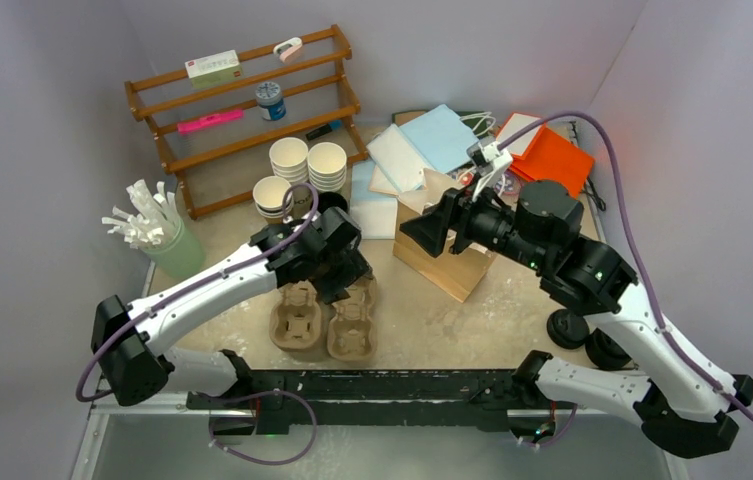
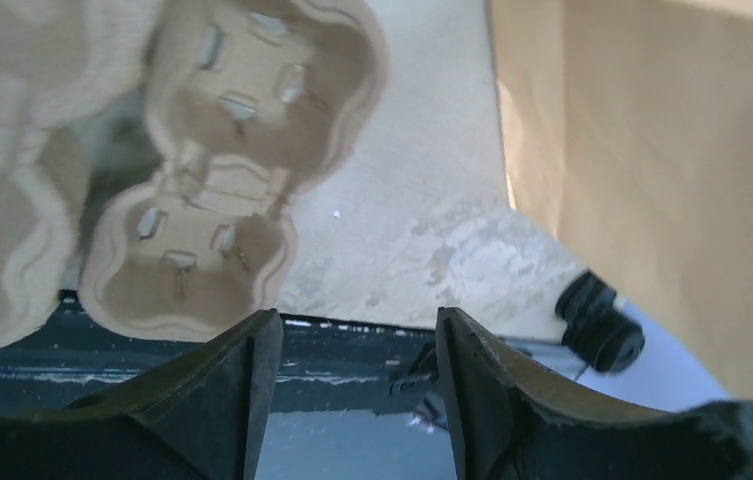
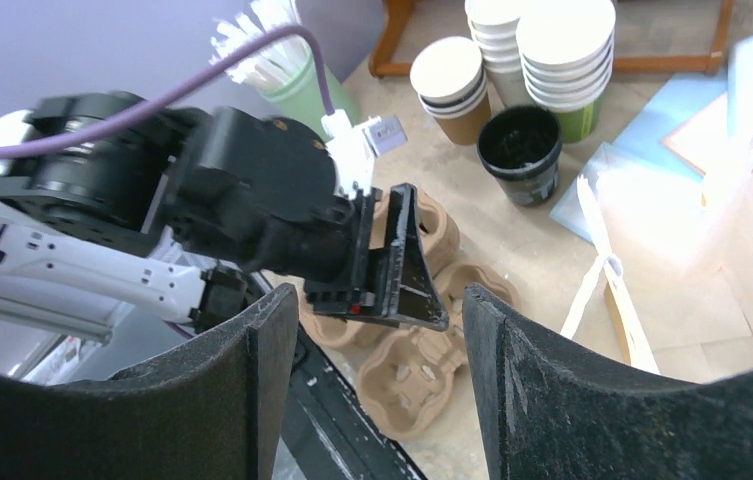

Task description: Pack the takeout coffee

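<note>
Kraft-brown paper cups point(image 1: 272, 195) point(image 3: 449, 90), white inside, stand stacked and open-topped at the back beside two taller cup stacks point(image 1: 308, 160). My left gripper point(image 1: 342, 285) point(image 2: 357, 320) hangs open over two pulp cup trays point(image 1: 324, 322) point(image 2: 202, 230), nothing between its fingers. My right gripper point(image 1: 422, 235) point(image 3: 382, 295) is open too, held above the table in front of the brown paper bag point(image 1: 449, 265) point(image 2: 672, 150) and looking at the left gripper's fingers point(image 3: 402, 265).
An all-black cup point(image 3: 520, 150) stands by the cup stacks. Black round lids point(image 1: 584, 338) point(image 2: 600, 322) lie at the right near the front edge. A wooden shelf point(image 1: 242, 110) and a green holder of white sticks point(image 1: 157, 235) stand back left; napkins and folders point(image 1: 482, 150) lie back right.
</note>
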`<control>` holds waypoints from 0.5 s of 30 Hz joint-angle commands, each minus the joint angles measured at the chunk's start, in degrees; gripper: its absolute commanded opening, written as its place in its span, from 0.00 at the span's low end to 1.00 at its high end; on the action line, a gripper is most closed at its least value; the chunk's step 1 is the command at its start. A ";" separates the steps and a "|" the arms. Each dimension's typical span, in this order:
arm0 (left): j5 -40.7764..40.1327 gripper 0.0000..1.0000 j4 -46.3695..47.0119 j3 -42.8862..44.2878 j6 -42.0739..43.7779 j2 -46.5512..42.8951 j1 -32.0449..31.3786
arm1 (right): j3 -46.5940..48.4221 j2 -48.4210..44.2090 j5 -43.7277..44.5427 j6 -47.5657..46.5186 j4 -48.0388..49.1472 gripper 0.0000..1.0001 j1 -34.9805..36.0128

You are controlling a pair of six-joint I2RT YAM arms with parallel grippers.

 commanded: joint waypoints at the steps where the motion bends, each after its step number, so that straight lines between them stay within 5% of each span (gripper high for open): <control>1: -7.13 0.59 -11.17 4.54 -14.80 3.14 -0.12 | 4.57 -1.60 1.67 0.61 -1.08 0.64 0.17; 11: -11.59 0.85 -8.51 5.87 -23.60 6.20 -0.10 | 9.88 -1.58 2.37 0.29 -4.34 0.64 0.19; 13: -14.91 0.81 -8.78 8.38 -18.67 7.76 -0.08 | 11.07 -1.03 2.11 -0.23 -4.98 0.64 0.19; 15: -18.98 0.63 -7.86 12.51 -4.04 9.72 -0.15 | 12.41 -0.41 2.10 -0.79 -5.87 0.64 0.19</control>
